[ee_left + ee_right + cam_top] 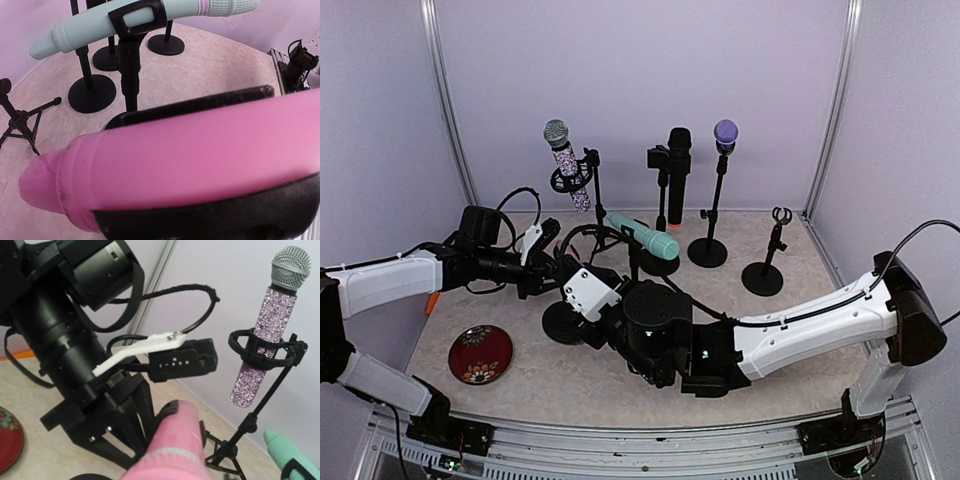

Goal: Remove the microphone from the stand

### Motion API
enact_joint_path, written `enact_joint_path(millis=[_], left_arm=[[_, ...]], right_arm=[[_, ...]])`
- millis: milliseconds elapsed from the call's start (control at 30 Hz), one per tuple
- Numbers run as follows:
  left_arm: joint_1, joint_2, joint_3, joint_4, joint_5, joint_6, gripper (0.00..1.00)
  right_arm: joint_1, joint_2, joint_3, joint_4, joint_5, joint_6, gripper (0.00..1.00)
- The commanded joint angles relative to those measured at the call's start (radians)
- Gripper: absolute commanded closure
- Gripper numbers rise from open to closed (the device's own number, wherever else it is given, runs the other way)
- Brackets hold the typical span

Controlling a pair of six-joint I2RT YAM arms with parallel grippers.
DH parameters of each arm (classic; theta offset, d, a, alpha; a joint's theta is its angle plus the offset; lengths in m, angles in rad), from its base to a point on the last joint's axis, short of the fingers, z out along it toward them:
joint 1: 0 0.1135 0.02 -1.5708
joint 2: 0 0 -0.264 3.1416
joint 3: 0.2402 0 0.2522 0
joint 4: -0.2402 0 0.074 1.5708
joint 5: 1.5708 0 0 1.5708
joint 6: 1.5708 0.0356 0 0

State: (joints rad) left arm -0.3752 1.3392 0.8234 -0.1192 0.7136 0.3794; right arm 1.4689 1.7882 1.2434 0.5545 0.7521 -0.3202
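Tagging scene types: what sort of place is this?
Probably a robot test cell, not a stage: plain walls with aluminium posts, a marbled tabletop, and the glitter microphone and mint microphone on stands.

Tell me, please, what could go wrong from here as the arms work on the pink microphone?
1. The pink microphone lies close to the teal microphone and its black stand; a careless pull could knock that stand over.
2. The left gripper and right gripper crowd one spot, with a loose cable looping beside them; they might collide or snag it.
3. The sparkly microphone on its tripod stand is nearby and could be tipped.
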Motion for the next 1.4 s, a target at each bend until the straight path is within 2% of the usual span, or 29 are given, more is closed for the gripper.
enact_joint_path(millis=[0, 167, 467, 833, 867, 900, 967, 1000, 1033, 1133, 1267, 1367], left_arm=[[0.073, 0.021, -0.021, 0.020, -0.257, -0.040, 1.00], [0.073, -0.010, -0.030, 0.062, -0.201, -0.043, 1.00], [0.070, 0.047, -0.002, 0.054, -0.234, -0.035, 1.00], [0.068, 0.072, 0.004, 0.054, -0.184, -0.017, 0.99], [0.068, 0.068, 0.010, 0.037, -0.160, -0.009, 0.92], [0.068, 0.064, 0.018, 0.014, -0.139, 0.000, 0.77], [0.068, 0.050, 0.049, -0.065, -0.119, 0.034, 0.25], [0.070, 0.037, 0.064, -0.112, -0.122, 0.056, 0.07], [0.081, 0.018, 0.079, -0.175, -0.124, 0.086, 0.02], [0.149, -0.053, 0.128, -0.352, -0.118, 0.209, 0.01], [0.315, -0.126, 0.199, -0.656, -0.019, 0.467, 0.01], [0.371, -0.190, 0.213, -0.814, 0.015, 0.651, 0.01]], right_arm=[[0.108, -0.177, 0.004, 0.140, 0.050, -0.013, 1.00], [0.111, -0.197, 0.001, 0.115, 0.053, -0.002, 1.00], [0.142, -0.225, -0.005, 0.111, 0.077, -0.026, 1.00], [0.151, -0.243, -0.028, 0.145, 0.101, -0.071, 1.00], [0.150, -0.242, -0.027, 0.144, 0.103, -0.071, 1.00], [0.149, -0.242, -0.026, 0.142, 0.104, -0.069, 1.00], [0.144, -0.237, -0.019, 0.111, 0.098, -0.052, 1.00], [0.141, -0.238, -0.015, 0.097, 0.096, -0.041, 1.00], [0.138, -0.238, -0.013, 0.078, 0.090, -0.026, 1.00], [0.114, -0.244, 0.007, -0.028, 0.039, 0.069, 1.00], [0.033, -0.228, 0.073, -0.243, -0.139, 0.305, 1.00], [-0.032, -0.190, 0.127, -0.342, -0.288, 0.428, 1.00]])
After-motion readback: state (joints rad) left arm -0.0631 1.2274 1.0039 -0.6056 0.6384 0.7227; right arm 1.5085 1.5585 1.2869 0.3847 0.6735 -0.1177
